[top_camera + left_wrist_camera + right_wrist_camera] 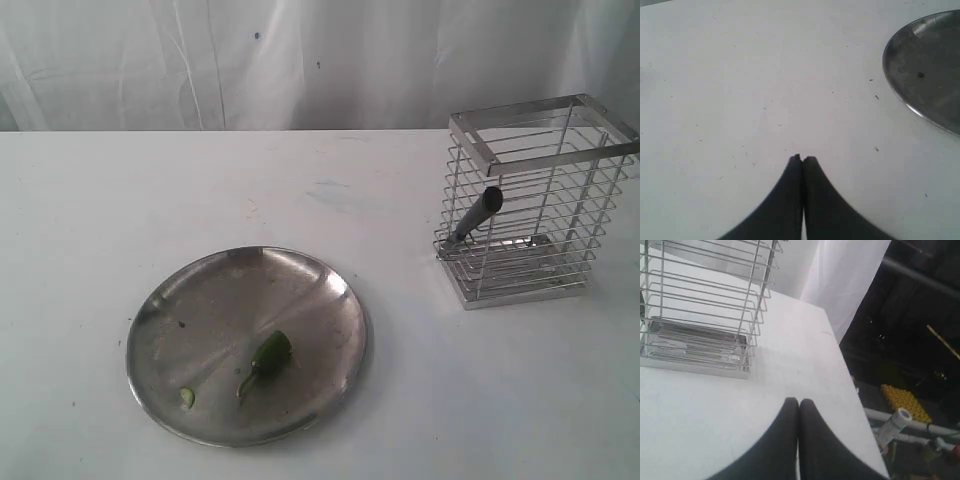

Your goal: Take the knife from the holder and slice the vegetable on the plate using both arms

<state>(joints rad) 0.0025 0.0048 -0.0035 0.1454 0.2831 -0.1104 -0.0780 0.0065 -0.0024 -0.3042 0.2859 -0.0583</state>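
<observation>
Black, smooth and matte, the two curved fingers of my left end effector are pressed together tip to tip, clenched on nothing, above bare white tabletop speckled with tiny dark crumbs. Off to one side of it the scuffed rim of the round stainless-steel plate comes into the wrist view, well apart from the fingertips.

My right end effector looks the same: both rounded black fingers clenched flat against each other, gripping nothing. It hovers over the tabletop near the holder, a tall, square-based basket of shiny chrome wire with horizontal bars. Beyond that, the tabletop's edge drops off to a dark room.

From the exterior camera I see the knife inside the holder, tilted, its rounded grey handle slanting upward near the basket's left side. I cannot make out the blade through the wires.

The plate lies well left of the holder. On it rests the vegetable, a stubby green pepper piece with a thin curved stem, and one small round green slice sits near the plate's front rim. A creased white cloth hangs behind.
</observation>
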